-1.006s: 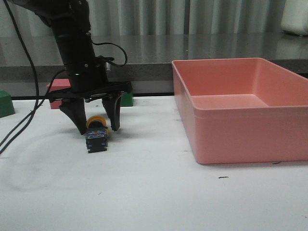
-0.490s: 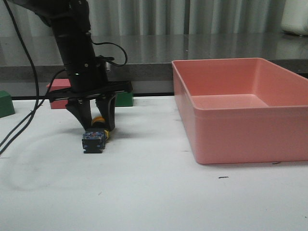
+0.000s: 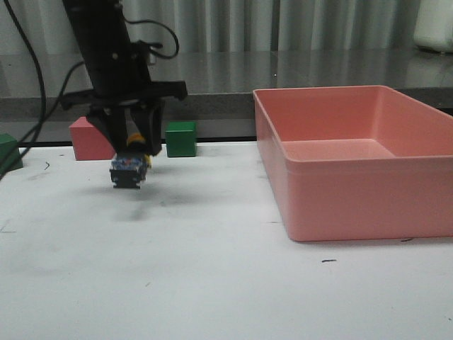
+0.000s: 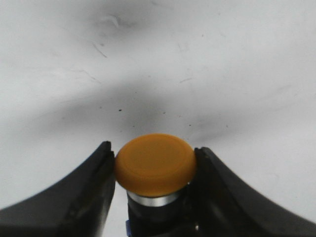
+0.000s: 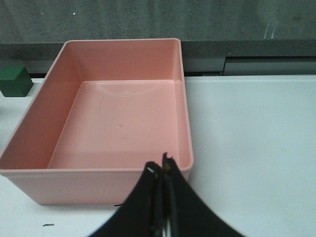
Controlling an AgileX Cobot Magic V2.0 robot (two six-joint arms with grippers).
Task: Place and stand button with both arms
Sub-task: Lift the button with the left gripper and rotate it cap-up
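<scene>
My left gripper is shut on the button and holds it off the white table, at the left. In the front view the bluish-grey block base hangs below the black fingers and a bit of yellow cap shows between them. In the left wrist view the domed yellow cap with its white collar sits clamped between the two fingers of the left gripper, the table far below. My right gripper is shut and empty, above the near rim of the pink bin; it does not show in the front view.
A large pink bin stands at the right, also in the right wrist view. A pink cube and a green cube sit at the table's back behind the left arm. Another green block is at the far left edge.
My left gripper closed on the button on the table, then lifted it up and slightly left. The right arm's view is given only now.
</scene>
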